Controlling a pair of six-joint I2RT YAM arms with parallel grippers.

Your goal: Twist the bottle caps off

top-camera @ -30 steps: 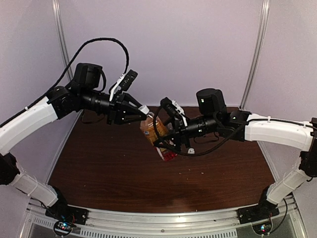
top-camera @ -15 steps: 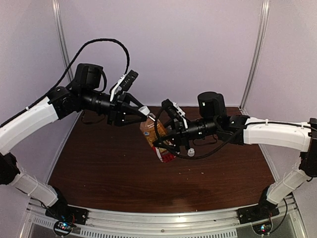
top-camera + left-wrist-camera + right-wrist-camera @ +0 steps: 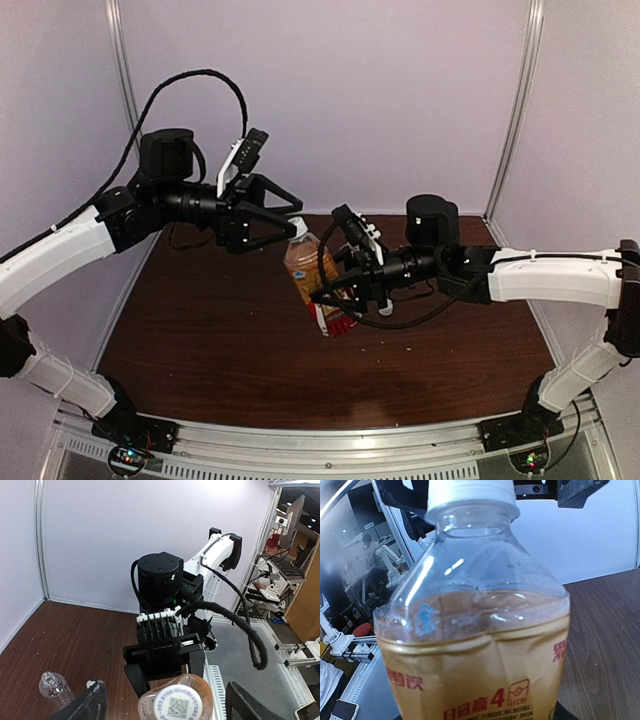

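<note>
The amber bottle point(image 3: 312, 272) with its red and white label hangs tilted above the table, and my right gripper point(image 3: 338, 291) is shut on its body. Its white cap point(image 3: 178, 705), printed with a QR code, sits on the neck. My left gripper point(image 3: 292, 222) is open, with one finger point(image 3: 92, 705) on each side of the cap and apart from it. In the right wrist view the amber bottle point(image 3: 475, 645) fills the frame, its cap point(image 3: 470, 490) at the top edge. A clear bottle point(image 3: 54, 690) stands uncapped on the table, a small white cap point(image 3: 90, 684) beside it.
The brown table point(image 3: 220, 350) is walled by pale panels at the back and sides. Both arms meet over its middle. A thick black cable point(image 3: 240, 625) loops beside the right arm's wrist.
My left gripper's jaws have spread wide and let go of the amber bottle's cap. The right gripper has closed tighter on the bottle and shifted it slightly.
</note>
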